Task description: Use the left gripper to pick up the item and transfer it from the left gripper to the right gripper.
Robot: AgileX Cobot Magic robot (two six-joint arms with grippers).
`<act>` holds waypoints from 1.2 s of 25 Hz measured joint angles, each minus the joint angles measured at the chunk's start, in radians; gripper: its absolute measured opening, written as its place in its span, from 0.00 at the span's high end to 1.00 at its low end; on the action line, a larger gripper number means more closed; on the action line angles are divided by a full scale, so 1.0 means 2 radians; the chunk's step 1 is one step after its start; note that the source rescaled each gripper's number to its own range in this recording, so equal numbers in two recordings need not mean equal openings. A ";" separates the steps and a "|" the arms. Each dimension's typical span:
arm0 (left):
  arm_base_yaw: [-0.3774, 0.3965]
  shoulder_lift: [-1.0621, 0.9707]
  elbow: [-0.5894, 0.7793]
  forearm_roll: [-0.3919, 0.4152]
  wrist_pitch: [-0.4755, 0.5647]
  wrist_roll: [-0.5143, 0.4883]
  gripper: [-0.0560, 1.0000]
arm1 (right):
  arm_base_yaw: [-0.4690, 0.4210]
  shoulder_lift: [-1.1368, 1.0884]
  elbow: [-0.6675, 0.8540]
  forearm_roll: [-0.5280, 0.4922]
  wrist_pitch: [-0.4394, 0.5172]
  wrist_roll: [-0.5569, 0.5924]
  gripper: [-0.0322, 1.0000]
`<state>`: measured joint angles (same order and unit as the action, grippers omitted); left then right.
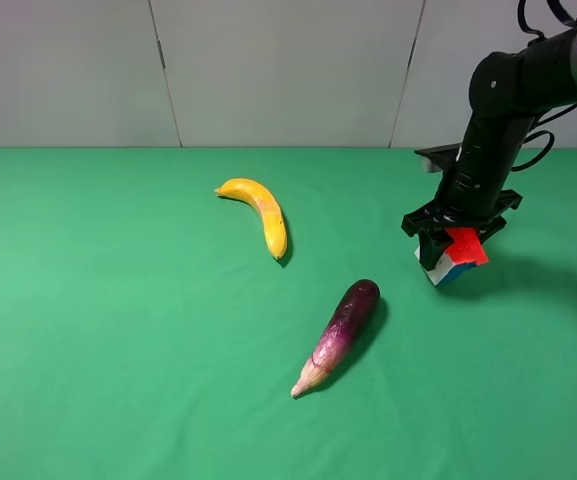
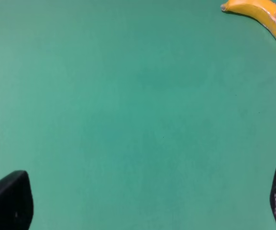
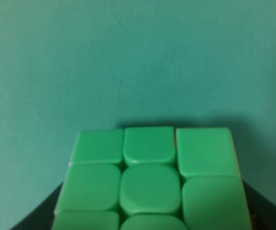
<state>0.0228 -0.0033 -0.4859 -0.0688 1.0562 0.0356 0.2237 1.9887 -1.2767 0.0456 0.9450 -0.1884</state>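
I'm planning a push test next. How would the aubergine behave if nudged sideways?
The aubergine is rounded and tapered, so it would probably roll, curving toward its narrow pale end. Its glossy skin looks slippery for a pinch. It lies clear of the banana, so a short roll likely hits nothing.

Green cloth-covered table (image 1: 98, 330), pale grey panelled wall (image 1: 278, 70) behind, even soft light
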 joint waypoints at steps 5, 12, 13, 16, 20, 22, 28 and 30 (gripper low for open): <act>0.000 0.000 0.000 0.000 0.000 0.000 0.00 | 0.000 0.004 0.000 0.000 -0.003 0.000 0.97; 0.000 0.000 0.000 0.000 0.000 0.000 0.00 | 0.000 0.004 -0.001 0.000 -0.003 0.000 0.96; 0.000 0.000 0.000 0.000 0.000 0.000 0.00 | 0.000 0.004 -0.001 0.000 -0.003 0.004 0.85; 0.000 0.000 0.000 0.000 0.000 0.000 0.00 | 0.000 0.004 -0.001 0.000 -0.003 0.014 0.20; 0.000 0.000 0.000 0.000 0.000 0.000 0.00 | 0.000 0.004 -0.001 0.000 -0.003 0.017 0.03; 0.000 0.000 0.000 0.000 0.000 0.000 0.00 | 0.000 0.004 -0.001 0.000 -0.003 0.017 0.02; 0.000 0.000 0.000 0.000 0.000 0.000 0.00 | 0.000 0.004 -0.001 0.000 -0.001 0.017 0.00; 0.000 0.000 0.000 0.000 0.000 0.000 0.00 | 0.000 0.002 -0.001 0.000 0.001 0.017 0.00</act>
<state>0.0228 -0.0033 -0.4859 -0.0688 1.0562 0.0356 0.2237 1.9918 -1.2778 0.0450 0.9478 -0.1545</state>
